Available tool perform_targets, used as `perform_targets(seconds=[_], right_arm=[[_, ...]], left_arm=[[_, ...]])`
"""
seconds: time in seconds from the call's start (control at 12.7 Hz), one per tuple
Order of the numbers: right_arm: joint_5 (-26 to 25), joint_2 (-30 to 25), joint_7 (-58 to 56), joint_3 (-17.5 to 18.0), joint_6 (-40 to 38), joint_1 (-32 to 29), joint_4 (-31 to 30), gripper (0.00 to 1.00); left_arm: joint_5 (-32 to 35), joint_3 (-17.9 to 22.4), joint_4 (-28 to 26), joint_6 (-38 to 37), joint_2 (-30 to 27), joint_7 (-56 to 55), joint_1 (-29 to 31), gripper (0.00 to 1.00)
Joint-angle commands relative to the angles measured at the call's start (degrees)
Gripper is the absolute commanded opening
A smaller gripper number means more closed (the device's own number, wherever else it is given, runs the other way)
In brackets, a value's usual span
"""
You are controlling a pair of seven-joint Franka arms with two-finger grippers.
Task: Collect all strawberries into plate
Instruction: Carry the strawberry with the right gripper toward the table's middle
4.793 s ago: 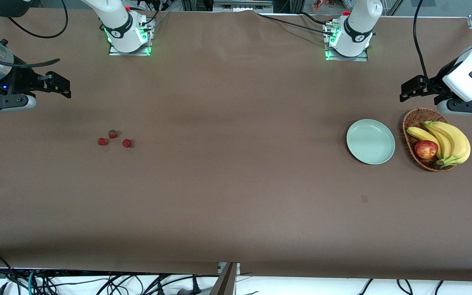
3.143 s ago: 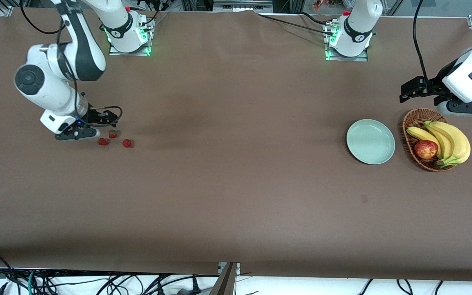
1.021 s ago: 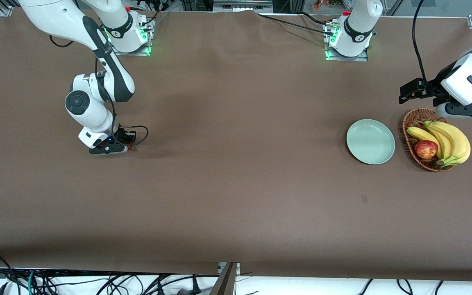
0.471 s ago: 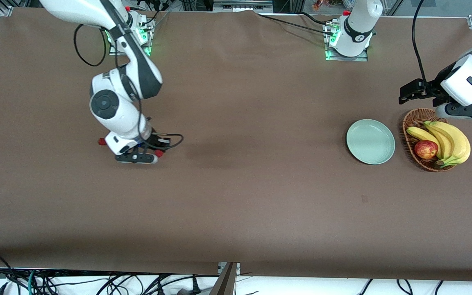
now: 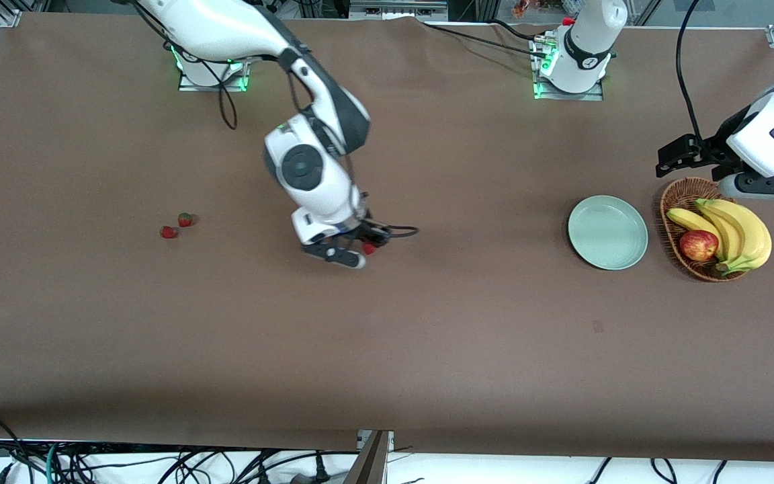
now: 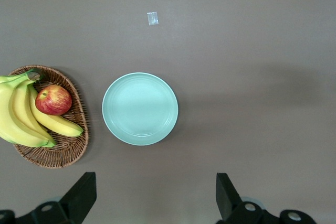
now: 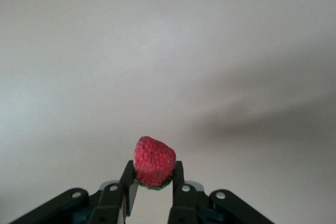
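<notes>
The right gripper (image 5: 368, 250), mid-frame over bare table, pinches one strawberry (image 5: 369, 249). Two more strawberries (image 5: 177, 226) lie at centre-left. The plate (image 5: 607, 232), centre-right beside the basket (image 5: 676, 202), holds none, so all three remain undelivered. The left gripper (image 5: 670, 151) waits spread above the basket, upper right.

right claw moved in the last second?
Yes. The right claw, shut on a strawberry, has travelled from the two remaining strawberries toward the plate.
</notes>
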Motion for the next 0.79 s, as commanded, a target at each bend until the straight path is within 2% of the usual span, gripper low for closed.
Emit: perform_targets(seconds=[0.0, 0.24, 0.39, 0.47, 0.63, 0.71], right_arm=[[0.76, 7.15, 11.91, -0.54, 8.43, 6.03, 7.06, 0.04], [0.24, 13.30, 22.82, -1.50, 24.25, 14.29, 7.42, 0.08], [0.23, 15.95, 25.92, -3.86, 29.20, 17.82, 7.42, 0.19], [0.23, 16.74, 26.89, -4.40, 30.79, 18.79, 7.42, 0.28], [0.23, 15.88, 26.90, -5.28, 30.20, 18.89, 7.24, 0.62], [0.23, 13.70, 26.37, -6.94, 25.58, 18.71, 7.15, 0.69]], left_arm=[[0.71, 0.26, 0.91, 0.08, 1.52, -0.58, -0.30, 1.00], [0.54, 0.08, 0.47, 1.39, 2.49, -0.76, -0.30, 1.00], [0.27, 0.08, -1.71, 2.97, 2.49, -0.67, 0.14, 1.00], [0.27, 0.08, -3.29, 4.72, 2.41, -0.58, 0.05, 1.00], [0.36, 0.08, -8.12, 8.84, 1.53, -0.49, 0.14, 1.00], [0.36, 0.08, -10.58, 11.39, 0.92, -0.41, 0.40, 1.00]])
